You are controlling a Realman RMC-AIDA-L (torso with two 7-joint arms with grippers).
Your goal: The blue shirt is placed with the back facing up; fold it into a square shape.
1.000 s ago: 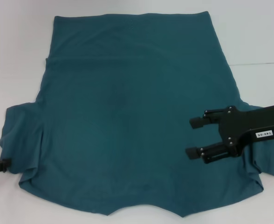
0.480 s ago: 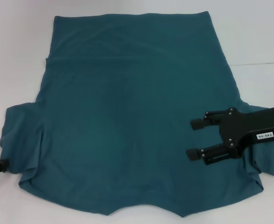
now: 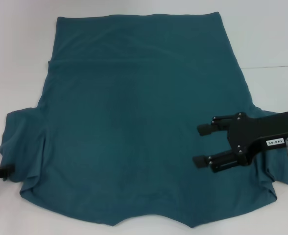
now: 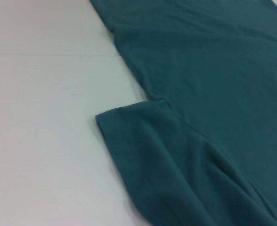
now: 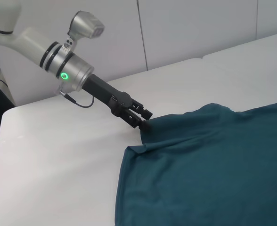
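We see the blue shirt [image 3: 139,122] spread flat on the table [image 3: 21,54], no fold made yet. Our right hand [image 3: 202,145] hovers open over its right side; our left hand [image 5: 143,120] touches the left sleeve's edge, open.

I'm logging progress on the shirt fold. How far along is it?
Barely begun. Done: the blue shirt lies spread flat on the white table, with no fold visible. In hand: the right gripper hovers open over the shirt near its right sleeve; the left gripper is at the left sleeve's edge. Left: every fold needed to make a square.
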